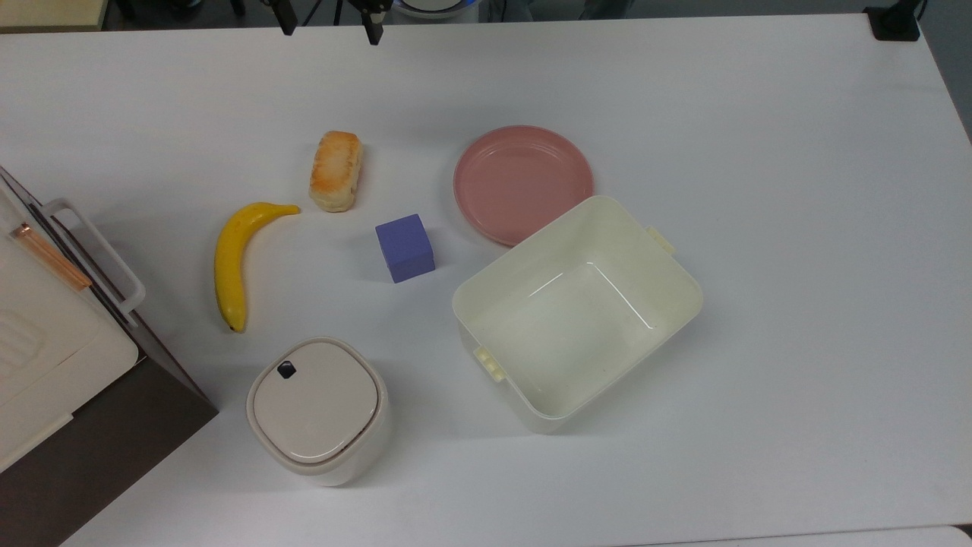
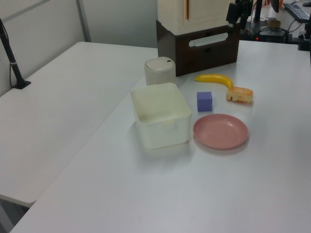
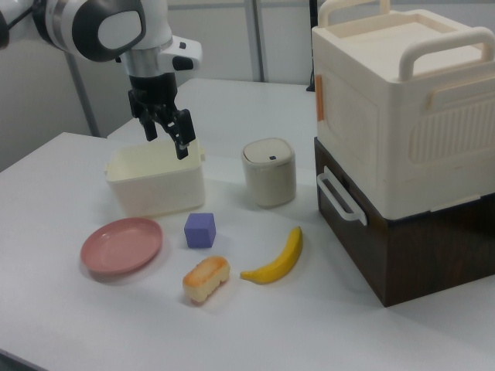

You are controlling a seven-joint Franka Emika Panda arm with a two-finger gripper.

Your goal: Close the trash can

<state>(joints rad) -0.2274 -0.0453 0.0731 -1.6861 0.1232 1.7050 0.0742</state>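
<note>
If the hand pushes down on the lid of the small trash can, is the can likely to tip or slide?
Tipping looks unlikely: the trash can is squat, with a broad rounded-square body standing flat on the table. It may slide a little, since the tabletop looks smooth and the can seems light plastic. Its lid already lies flat, so it should give little.

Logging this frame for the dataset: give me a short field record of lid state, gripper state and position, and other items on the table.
trash can: lid down flat, black button on top
gripper: open, holding nothing, raised above the table, apart from the can
tub: open-topped, nothing inside
other items: banana, bread, purple cube, pink plate
</note>
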